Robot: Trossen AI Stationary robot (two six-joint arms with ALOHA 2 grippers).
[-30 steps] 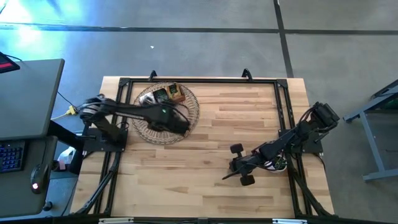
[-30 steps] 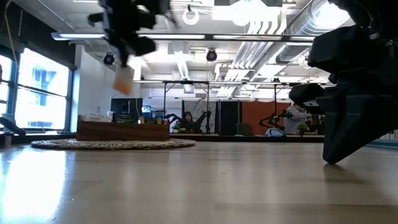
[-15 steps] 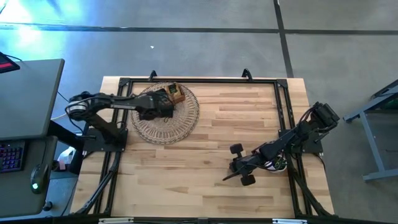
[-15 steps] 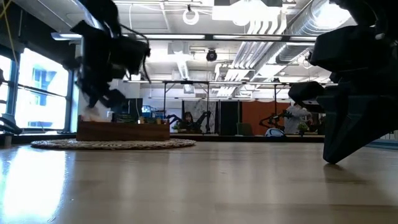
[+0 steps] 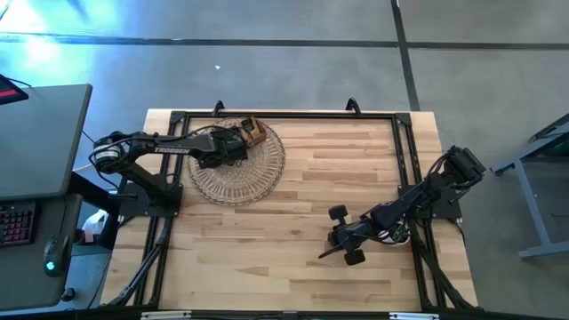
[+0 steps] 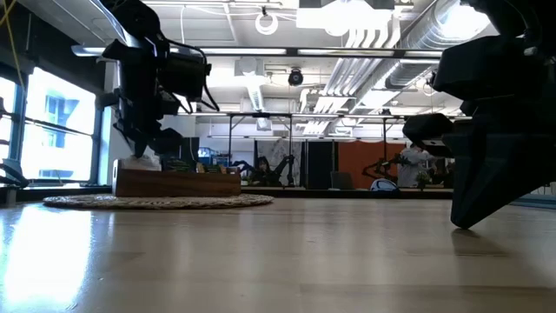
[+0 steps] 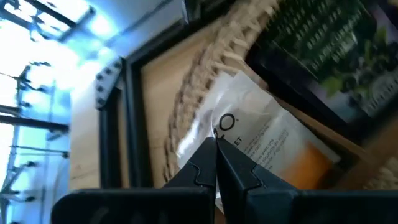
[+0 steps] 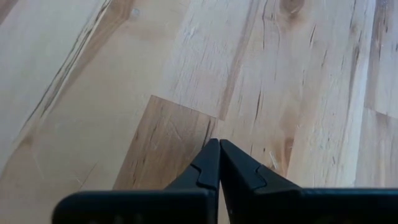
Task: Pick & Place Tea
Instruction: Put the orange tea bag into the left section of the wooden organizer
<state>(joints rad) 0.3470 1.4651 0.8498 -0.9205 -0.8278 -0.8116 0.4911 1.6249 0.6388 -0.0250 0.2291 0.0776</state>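
My left gripper (image 5: pixel 233 148) is over the wicker mat (image 5: pixel 236 173) at the table's far left, beside the brown wooden box (image 5: pixel 251 132). It is shut on a white tea sachet with orange print (image 7: pixel 261 140). In the low view the gripper (image 6: pixel 139 149) stands just above the box's left end (image 6: pixel 126 181). A dark purple sachet with green print (image 7: pixel 329 46) lies in the box. My right gripper (image 5: pixel 342 246) rests shut on the table right of its middle, touching no sachet. My left gripper pinches the white sachet at its edge (image 7: pixel 219 127) between the two fingertips, coming from above and slanting down. The sachet hangs tilted below the fingers. Its lower part (image 6: pixel 135 163) reaches the top of the box's left end; whether it rests there I cannot tell.
The round wicker mat (image 6: pixel 156 202) carries the box at its far side. Bare wooden table (image 5: pixel 338 169) stretches between the mat and the right arm. A black frame (image 5: pixel 293 114) runs along the table's edges. A desk with a keyboard (image 5: pixel 18 222) stands left of the table.
My left gripper has carried the white sachet from high above the mat's middle toward the table's far edge and down to the wooden box's left end. It has stayed shut on the sachet. Over the last half second it has barely moved. The right arm has kept still.
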